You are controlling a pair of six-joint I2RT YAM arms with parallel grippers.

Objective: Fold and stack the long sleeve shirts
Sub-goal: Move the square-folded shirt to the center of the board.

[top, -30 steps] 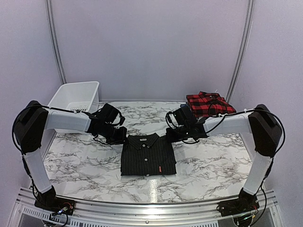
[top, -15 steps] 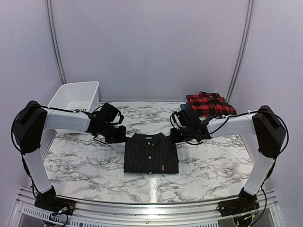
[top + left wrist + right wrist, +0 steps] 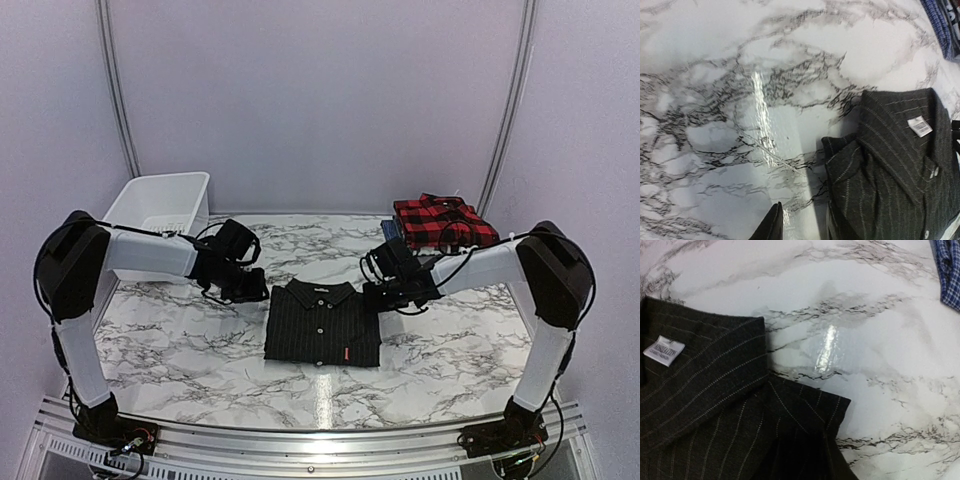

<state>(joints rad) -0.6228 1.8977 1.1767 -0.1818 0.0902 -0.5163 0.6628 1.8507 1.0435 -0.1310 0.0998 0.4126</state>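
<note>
Bin (image 3: 160,205), white plastic, sits at the far left corner of the desk (image 3: 180,360). My left jaws hang low at the left shoulder of the black pinstriped shirt (image 3: 322,322). The wrist view gives me both dark fingers (image 3: 771,227), with bare marble between them, so I can tell they are open. That shirt lies folded mid-desk, collar away from me. My right jaws sit at its right shoulder, and their state I cannot tell. Far right, a red plaid shirt (image 3: 440,220) tops a blue checked shirt (image 3: 388,230).
</note>
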